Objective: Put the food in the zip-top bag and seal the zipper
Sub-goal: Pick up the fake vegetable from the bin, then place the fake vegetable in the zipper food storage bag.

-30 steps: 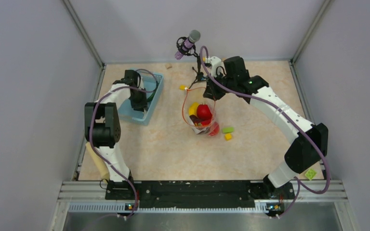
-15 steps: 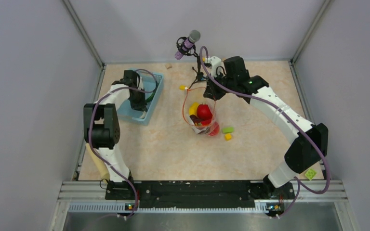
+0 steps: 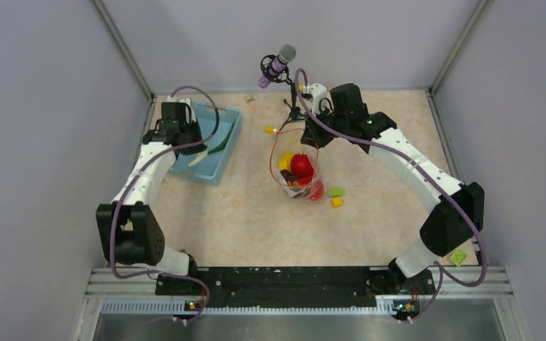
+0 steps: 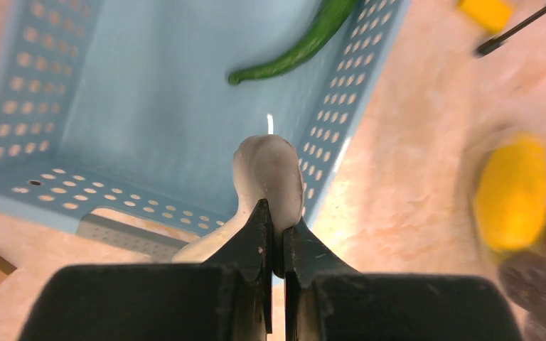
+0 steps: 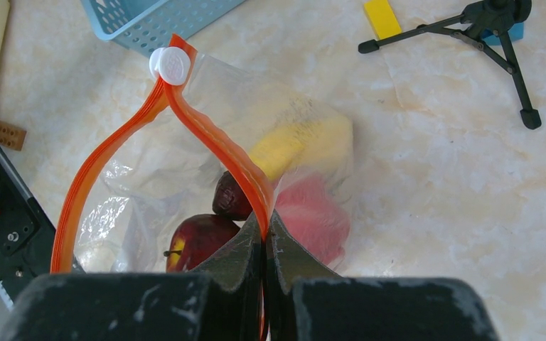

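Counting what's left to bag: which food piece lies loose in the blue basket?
The long green chili, alone on the basket floor. The whitish piece is pinched in the left hand; banana and red apple are in the bag.

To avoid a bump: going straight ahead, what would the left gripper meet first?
The left gripper's pale food piece would probably touch the basket floor first, before the green pepper; depth is unclear.

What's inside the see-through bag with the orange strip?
The clear plastic bag holds a yellow toy banana, a round red toy fruit, a dark brown piece and a blurry red piece. The right pincer hides the rest.
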Robot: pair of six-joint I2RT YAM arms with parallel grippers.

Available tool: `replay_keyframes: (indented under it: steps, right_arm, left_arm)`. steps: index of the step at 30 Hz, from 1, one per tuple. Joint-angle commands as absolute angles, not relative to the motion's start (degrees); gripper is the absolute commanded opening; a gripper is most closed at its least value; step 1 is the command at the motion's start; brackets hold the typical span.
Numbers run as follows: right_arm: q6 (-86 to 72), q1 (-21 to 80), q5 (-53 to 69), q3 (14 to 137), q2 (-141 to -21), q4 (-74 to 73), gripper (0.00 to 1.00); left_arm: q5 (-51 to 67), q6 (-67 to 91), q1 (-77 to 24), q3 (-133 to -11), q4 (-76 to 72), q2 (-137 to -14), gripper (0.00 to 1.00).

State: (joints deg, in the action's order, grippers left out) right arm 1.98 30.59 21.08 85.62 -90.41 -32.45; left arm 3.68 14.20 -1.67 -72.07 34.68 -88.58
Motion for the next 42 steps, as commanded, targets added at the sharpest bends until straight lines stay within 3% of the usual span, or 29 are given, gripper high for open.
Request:
replay_keyframes:
  steps: [1,5,10,17,27,31,37,42]
  right_arm:
    - [2.8,31.0,21.4,88.2,-89.0,-30.7,0.0]
    - [2.7,30.9,21.8,88.2,-89.0,-30.7,0.0]
    - [2.5,31.0,22.2,88.2,-89.0,-30.7,0.0]
    - [2.7,31.0,22.3,88.0,-88.6,-30.7,0.0]
    - [2.8,30.9,22.2,87.6,-87.9,-30.5,0.0]
    - [3.0,31.0,22.2,87.5,-87.8,-30.5,0.0]
    - [2.9,30.9,22.0,87.5,-87.9,-30.4,0.0]
    - [2.7,30.9,21.8,87.5,-88.0,-30.4,0.0]
  left_arm:
    - [5.3,17.2,-1.8,-69.3,26.2,-76.6,0.0]
    - [16.4,21.5,-3.7,-68.5,20.7,-70.3,0.0]
    - [18.0,21.7,-17.5,-71.3,14.8,-68.1,0.0]
    - [32.8,25.8,-30.3,-71.3,-6.9,-71.7,0.0]
    - [35.1,21.2,-35.3,-70.6,-6.9,-77.1,0.0]
    - [30.4,19.3,-35.6,-69.1,-5.1,-76.0,0.23]
    - [27.1,17.5,-35.7,-66.3,-4.1,-73.5,0.32]
    - [24.2,16.6,-35.7,-65.8,-1.5,-72.9,0.78]
